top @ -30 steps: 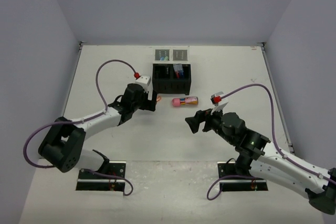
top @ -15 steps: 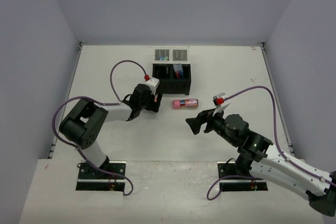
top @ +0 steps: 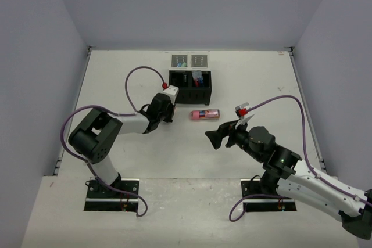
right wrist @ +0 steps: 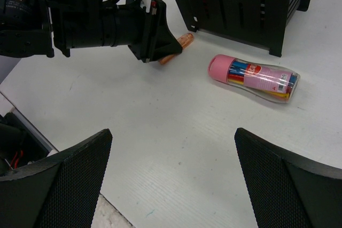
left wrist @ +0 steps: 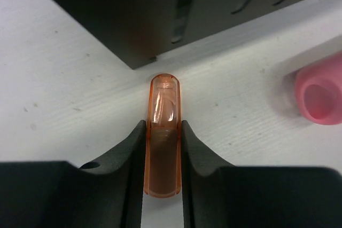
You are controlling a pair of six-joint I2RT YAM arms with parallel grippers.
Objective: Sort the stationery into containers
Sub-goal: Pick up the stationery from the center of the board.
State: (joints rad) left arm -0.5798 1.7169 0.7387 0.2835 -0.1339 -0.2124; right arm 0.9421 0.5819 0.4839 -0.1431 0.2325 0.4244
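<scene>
Orange highlighter: lies on the table just beside the near corner of the box, rounded tip pointing at that corner.
Left gripper: jaws drawn in onto the highlighter, one finger pressed against each long side, gripping its rear half. It seems to touch nothing else.
Right gripper: spread wide, holding nothing, hanging above bare table short of the tube.
Tube: pink-capped, on its side near the box front, apart from both grippers.
Risk, grip: the hold sits toward the back of a smooth, rounded barrel, so it may pivot nose-down or slip out when lifted.
Risk, box: the tip is very close to the box wall. Rising without first backing away could snag the corner, knock the highlighter loose or shove the box.
Risk, drop: a tilted highlighter may catch the rim and fall outside.
Risk, arms: if the right arm reaches for the tube now, the two arms would work close together.
</scene>
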